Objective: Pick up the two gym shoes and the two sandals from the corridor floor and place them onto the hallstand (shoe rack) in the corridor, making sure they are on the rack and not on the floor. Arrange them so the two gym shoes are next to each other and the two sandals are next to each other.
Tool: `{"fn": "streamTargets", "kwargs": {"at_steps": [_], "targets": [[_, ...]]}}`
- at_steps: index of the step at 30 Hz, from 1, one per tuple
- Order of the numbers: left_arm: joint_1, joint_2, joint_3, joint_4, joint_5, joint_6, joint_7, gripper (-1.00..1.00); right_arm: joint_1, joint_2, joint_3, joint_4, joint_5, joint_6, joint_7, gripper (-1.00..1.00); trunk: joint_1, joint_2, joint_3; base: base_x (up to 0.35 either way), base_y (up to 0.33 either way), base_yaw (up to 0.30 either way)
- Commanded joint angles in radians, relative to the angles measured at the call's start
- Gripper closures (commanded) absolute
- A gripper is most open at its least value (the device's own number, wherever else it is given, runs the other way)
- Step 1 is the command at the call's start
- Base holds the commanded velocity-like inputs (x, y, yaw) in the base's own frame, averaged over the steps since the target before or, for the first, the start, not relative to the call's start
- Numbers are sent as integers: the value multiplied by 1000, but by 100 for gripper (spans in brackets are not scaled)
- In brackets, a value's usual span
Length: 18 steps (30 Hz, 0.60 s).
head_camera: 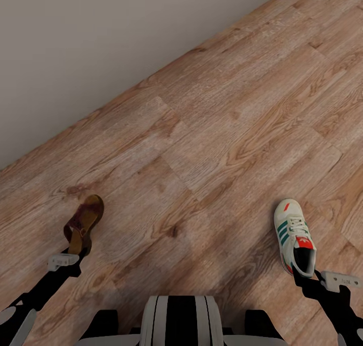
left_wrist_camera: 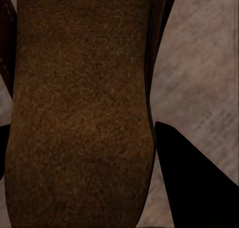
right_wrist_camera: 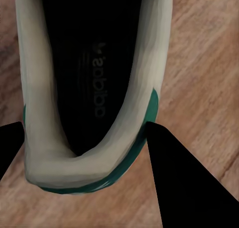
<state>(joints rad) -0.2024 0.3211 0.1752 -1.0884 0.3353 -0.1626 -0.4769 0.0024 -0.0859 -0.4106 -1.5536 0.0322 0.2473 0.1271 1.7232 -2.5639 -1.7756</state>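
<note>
While both arms reach down to the floor, the left gripper sits at the heel end of a sandal and the right gripper at the heel of a gym shoe, the two shoes lying well apart on the planks near a grey wall. Seen from the left wrist, the sandal's cork-coloured footbed runs between two dark fingers, which stand to either side of the heel; whether they press on it cannot be told. Seen from the right wrist, the gym shoe's heel collar lies between fingers that likewise flank it, contact unclear. Each shoe looks light. The sandal appears flat and fairly stiff through the sole, so a pinch across the heel edges should hold, though the thin rim leaves little margin. The gym shoe's padded collar would likely yield under pressure; the firmer heel counter and sole edge seem the safer purchase, and a heel-only grip may let the toe droop.
</note>
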Motion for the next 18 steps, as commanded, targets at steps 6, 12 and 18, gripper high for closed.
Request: {"fn": "streamTargets", "kwargs": {"at_steps": [6, 12, 18], "targets": [[88, -3, -6, -170, -4, 70, 114, 100, 1, 0, 0, 0, -2, 3, 0, 100, 0, 0, 0, 0, 0, 0], [134, -3, -7, -248, -9, 103, 173, 100, 4, 0, 0, 0, -3, 4, 1, 100, 0, 0, 0, 0, 0, 0], [150, -4, -7, -272, -15, 112, 197, 100, 8, 1, 1, 1, -3, -1, 2, 100, 0, 0, 0, 0, 0, 0]]}}
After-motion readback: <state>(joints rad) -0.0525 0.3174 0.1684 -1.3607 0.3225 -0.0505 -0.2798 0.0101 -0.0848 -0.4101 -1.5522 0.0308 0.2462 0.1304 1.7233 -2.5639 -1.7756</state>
